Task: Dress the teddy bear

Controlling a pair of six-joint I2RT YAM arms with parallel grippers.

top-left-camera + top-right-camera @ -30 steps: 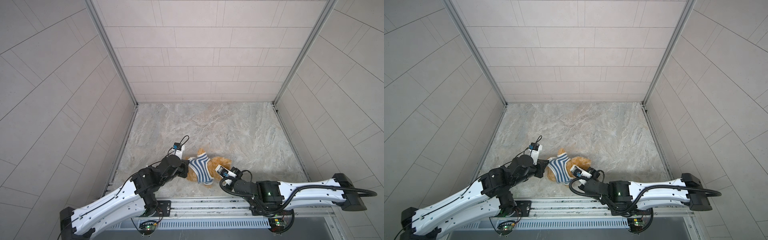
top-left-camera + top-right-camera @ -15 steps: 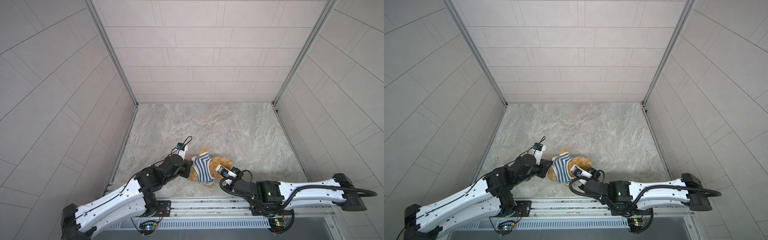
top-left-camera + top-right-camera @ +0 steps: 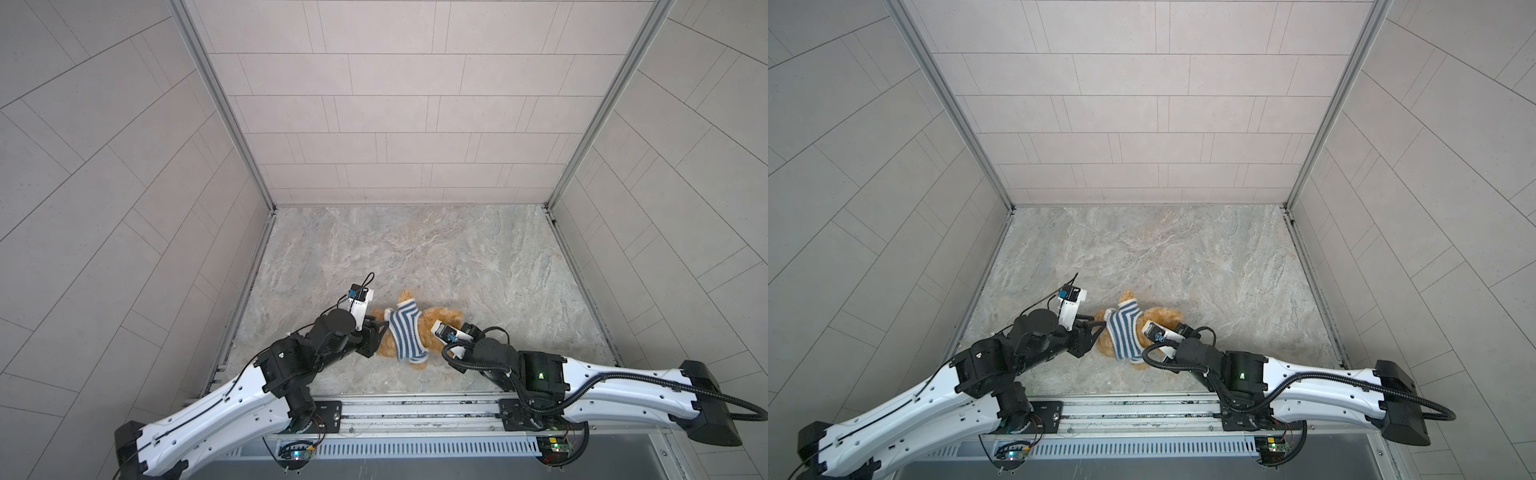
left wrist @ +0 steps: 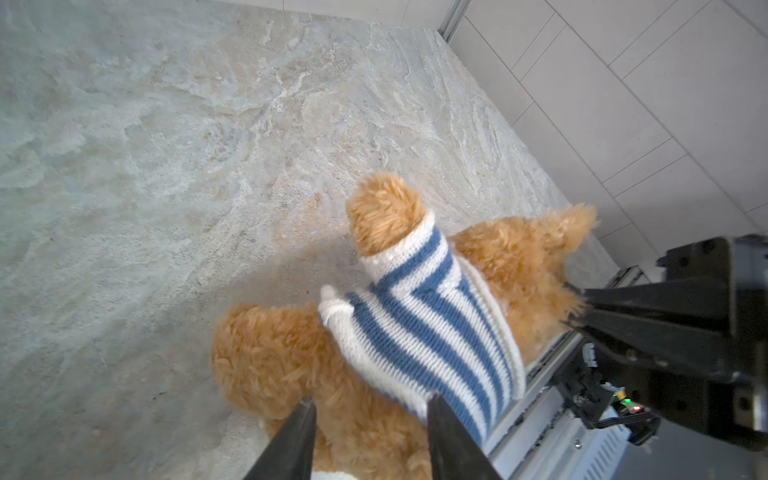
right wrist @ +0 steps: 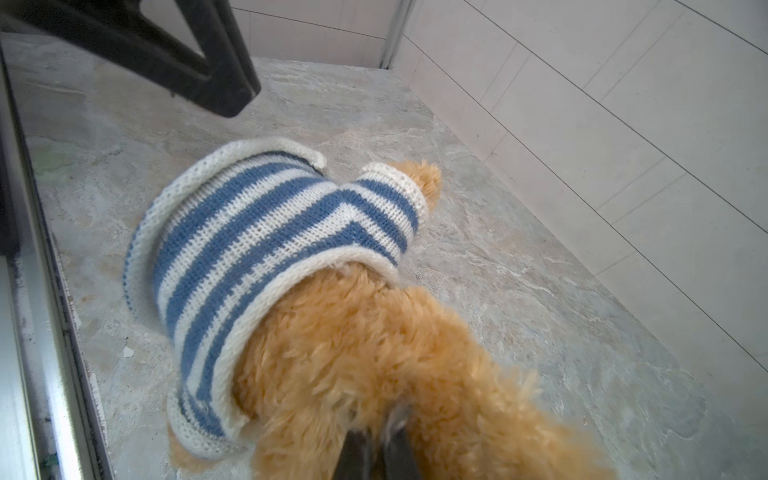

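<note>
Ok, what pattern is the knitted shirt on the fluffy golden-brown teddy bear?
Blue-and-white stripes with cream-white edging; the knitted shirt shows best in the right wrist view.

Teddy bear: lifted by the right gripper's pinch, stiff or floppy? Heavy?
Probably floppy: the teddy bear is shaggy plush, so hung from the right gripper, shut in its fur, the rest would likely sag. Likely light: all fluff, no hard parts showing. The striped sweater is loose knit with a slack rim; a push may bunch it.

One teddy bear (image 3: 449, 318), one striped shirt (image 3: 405, 336), two claws (image 4: 370, 401) (image 5: 376, 436).
</note>
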